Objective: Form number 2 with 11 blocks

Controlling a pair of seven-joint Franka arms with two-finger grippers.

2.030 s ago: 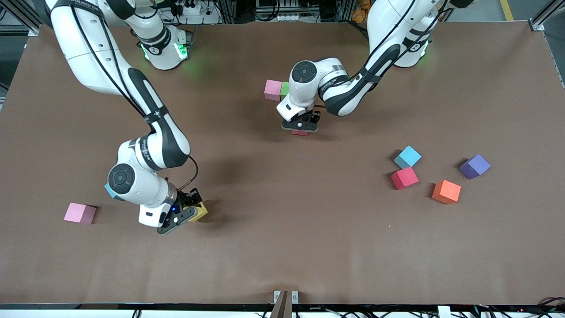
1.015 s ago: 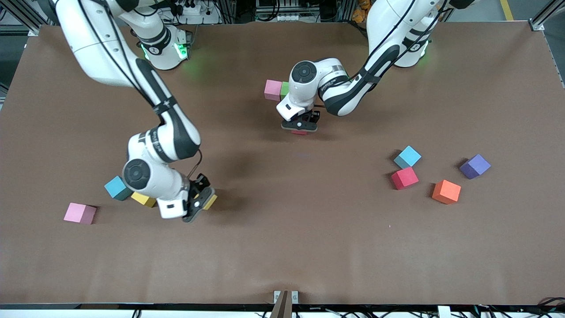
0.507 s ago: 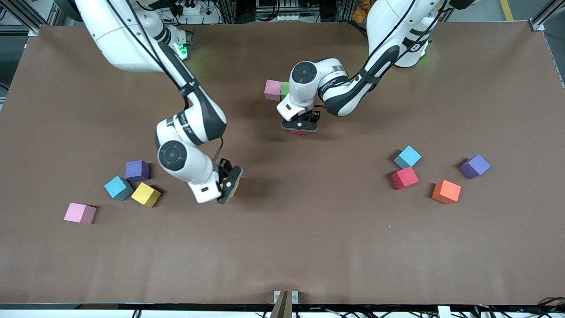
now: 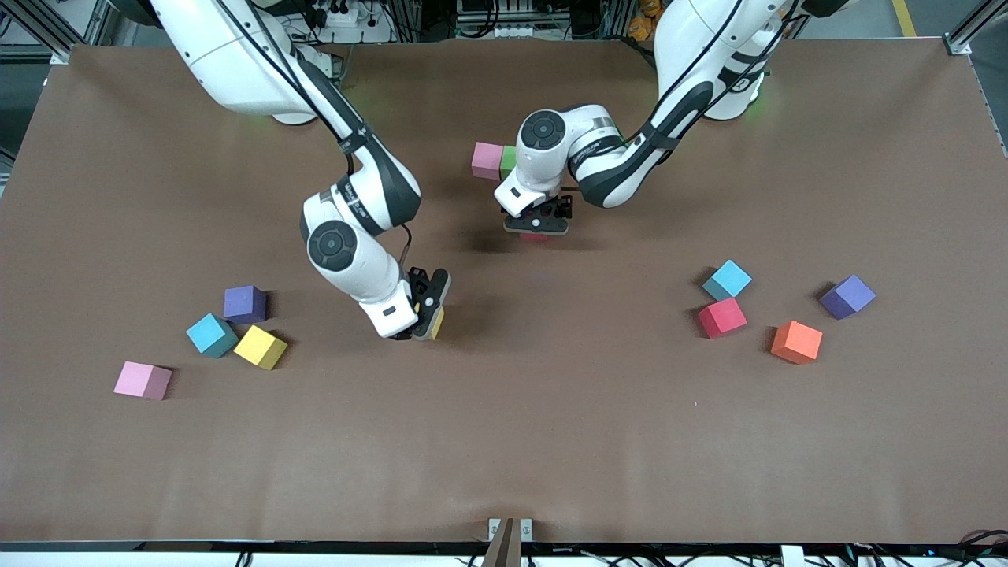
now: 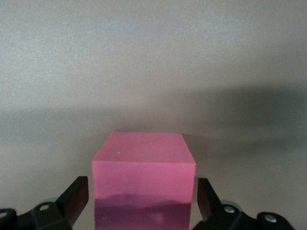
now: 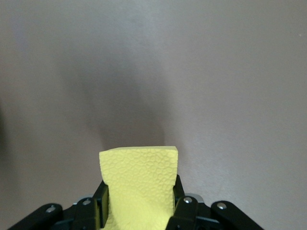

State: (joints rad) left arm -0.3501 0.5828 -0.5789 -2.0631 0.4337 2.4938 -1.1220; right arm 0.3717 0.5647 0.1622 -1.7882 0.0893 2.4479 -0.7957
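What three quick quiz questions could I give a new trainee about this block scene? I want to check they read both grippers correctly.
1. True or false: the right gripper is shut on a yellow block.
2. What has the left gripper just done with the red block? A) lifted it high B) opened around it, fingers apart from its sides C) dropped it off the table
3. Which two blocks sit side by side next to the left arm's wrist?

Key
1. True.
2. B.
3. The pink block and the green block.
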